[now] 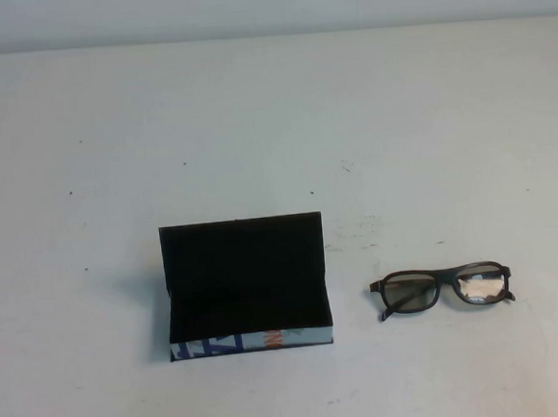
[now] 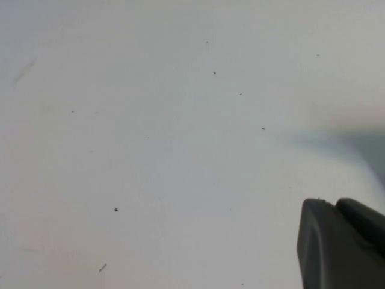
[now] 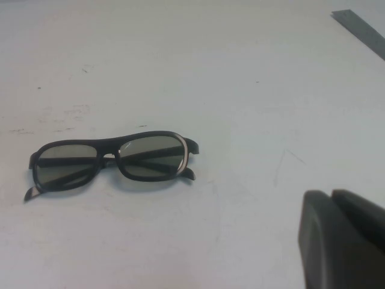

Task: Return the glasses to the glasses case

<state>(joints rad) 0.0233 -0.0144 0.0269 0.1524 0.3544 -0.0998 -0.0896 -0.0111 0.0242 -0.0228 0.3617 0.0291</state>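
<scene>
The glasses (image 3: 111, 159) lie folded on the table (image 1: 272, 122), just ahead of the right gripper (image 3: 343, 241), whose jaws are clenched on nothing; the arm is not yet in position to pick them up. Beyond the glasses, off to that gripper's left side, the glasses case (image 1: 246, 288) stands with its lid propped upright, the black interior exposed to receive them. The left gripper (image 2: 343, 244) hovers over bare tabletop, apparently parked; its jaws are shut on nothing.

Bright even light, soft shadows, wrist views sharp.
</scene>
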